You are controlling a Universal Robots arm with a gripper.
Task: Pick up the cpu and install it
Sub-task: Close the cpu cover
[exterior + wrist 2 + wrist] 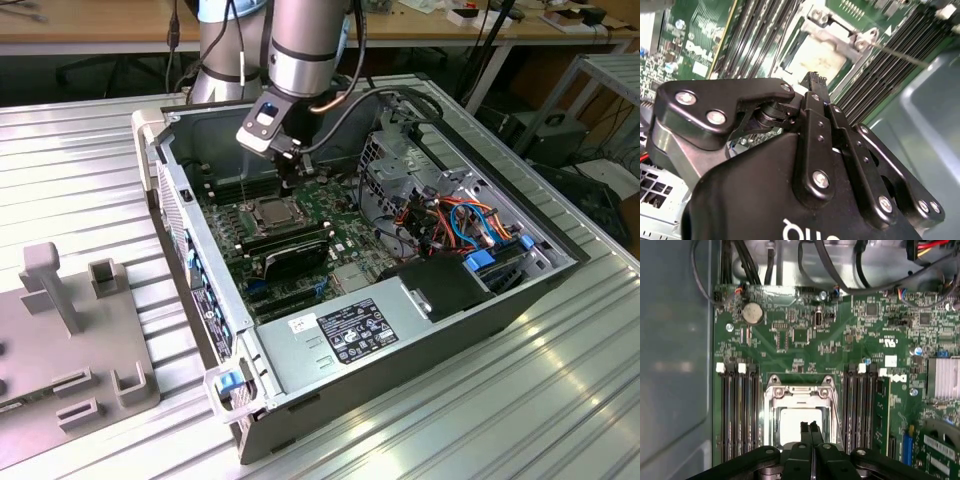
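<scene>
Exterior view: the arm (305, 45) hung over the open computer case (400, 390), with the gripper (288, 183) above the socket.
The case lay on a ribbed metal table (560, 400), and its motherboard (805, 335) spread beneath the gripper. In the first wrist view, rows of memory slots (737, 410) ran on either side of the gripper, and the metal socket frame (771, 390) enclosed the area directly below it. The fingers were closed against each other with nothing between them. The cpu (790, 422) lay flat in the socket, directly under the gripper. Whether the gripper touched it could not be determined. In the second wrist view, the cpu showed just beyond the fingertips (815, 82).
</scene>
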